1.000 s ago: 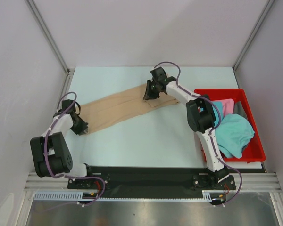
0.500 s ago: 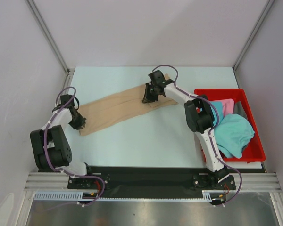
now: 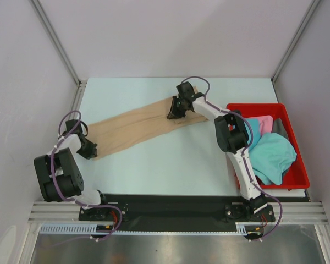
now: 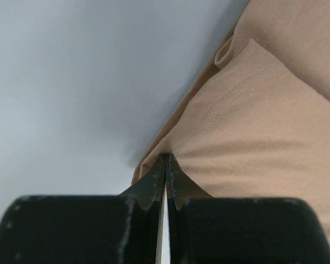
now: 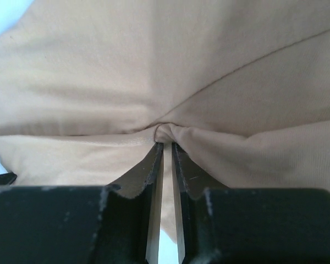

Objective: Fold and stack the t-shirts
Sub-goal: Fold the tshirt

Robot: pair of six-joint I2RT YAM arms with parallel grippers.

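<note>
My left arm [image 3: 59, 171] is folded up by the desk's left edge, forearm angled inward. My left gripper [image 3: 91, 152] has its fingers pressed together on the near-left corner of the tan shirt [image 3: 132, 125]. My right arm [image 3: 240, 160] stretches from the near-right toward the far edge. My right gripper [image 3: 174, 111] points down, pinching a pucker of the same shirt.

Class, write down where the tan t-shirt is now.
Top view: the tan t-shirt lies stretched diagonally across the table, left of the red bin, near-left end in the left pincer, far part in the right pincer.
</note>
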